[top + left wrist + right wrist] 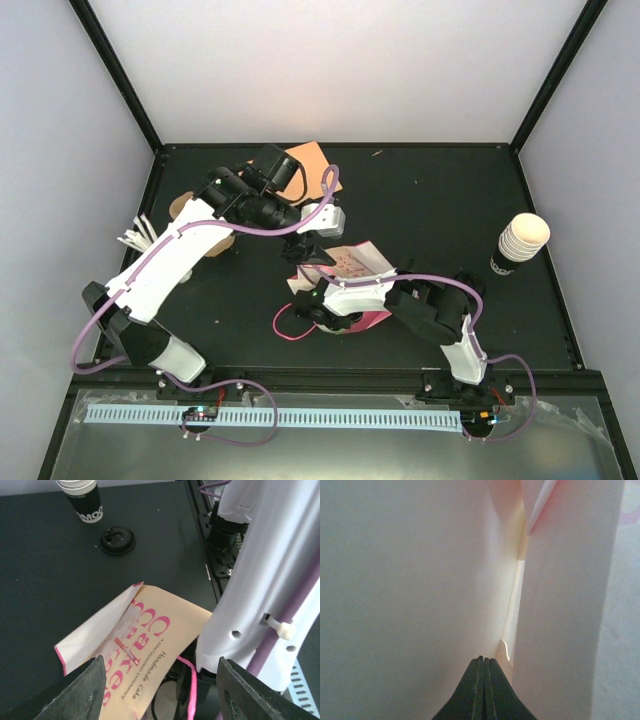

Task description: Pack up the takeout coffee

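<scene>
The takeout coffee [522,243] stands upright at the right of the table, cream ribbed top over a dark base; the left wrist view shows it [82,500] far off at the top. A paper bag [355,262] with pink lettering lies mid-table, its printed side [145,640] under my left gripper. My left gripper [318,238] hovers open above the bag, with nothing between its fingers [87,690]. My right gripper [481,662] is shut, pushed inside the bag, with pale paper walls all around it. Both grippers are far from the cup.
A black lid [117,540] lies flat beside the cup. A brown pulp carrier [190,208] and a bundle of white sticks [135,238] sit at the left under my left arm. An orange sheet [308,163] lies at the back. The bag's pink cord handle [285,325] trails forward.
</scene>
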`<action>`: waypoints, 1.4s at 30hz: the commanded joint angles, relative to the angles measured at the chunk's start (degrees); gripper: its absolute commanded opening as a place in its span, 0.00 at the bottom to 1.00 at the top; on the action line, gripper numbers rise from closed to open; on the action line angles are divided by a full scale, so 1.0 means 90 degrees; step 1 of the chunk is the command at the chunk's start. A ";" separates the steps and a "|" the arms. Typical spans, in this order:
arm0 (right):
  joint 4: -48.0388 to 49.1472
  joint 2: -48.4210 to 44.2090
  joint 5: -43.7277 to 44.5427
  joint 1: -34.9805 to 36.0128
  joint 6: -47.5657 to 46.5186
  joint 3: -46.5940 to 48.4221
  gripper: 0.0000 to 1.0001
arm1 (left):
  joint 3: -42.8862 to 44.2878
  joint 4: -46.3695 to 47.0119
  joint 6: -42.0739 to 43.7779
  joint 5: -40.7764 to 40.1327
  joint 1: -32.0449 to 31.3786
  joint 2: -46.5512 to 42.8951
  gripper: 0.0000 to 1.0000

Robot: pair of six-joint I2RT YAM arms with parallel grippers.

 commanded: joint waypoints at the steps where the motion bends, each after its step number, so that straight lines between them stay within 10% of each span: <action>1: 0.0089 0.0050 0.0082 0.0026 0.0039 0.0077 0.01 | 0.0197 0.0554 -0.0329 -0.0112 0.0034 -0.0136 0.63; 34: 0.0096 0.0016 0.0073 0.0026 0.0004 0.0057 0.01 | -0.0372 -0.0705 0.0432 -0.0772 -0.0259 0.0303 0.59; 37: 0.0081 0.0021 0.0066 0.0025 -0.0002 0.0075 0.01 | -0.0451 -0.0632 0.0307 -0.1137 -0.0290 0.0315 0.48; 42: 0.0041 0.0024 0.0143 0.0024 0.0023 0.0067 0.01 | -0.0597 -0.0725 0.0462 -0.1746 -0.0389 0.0357 0.02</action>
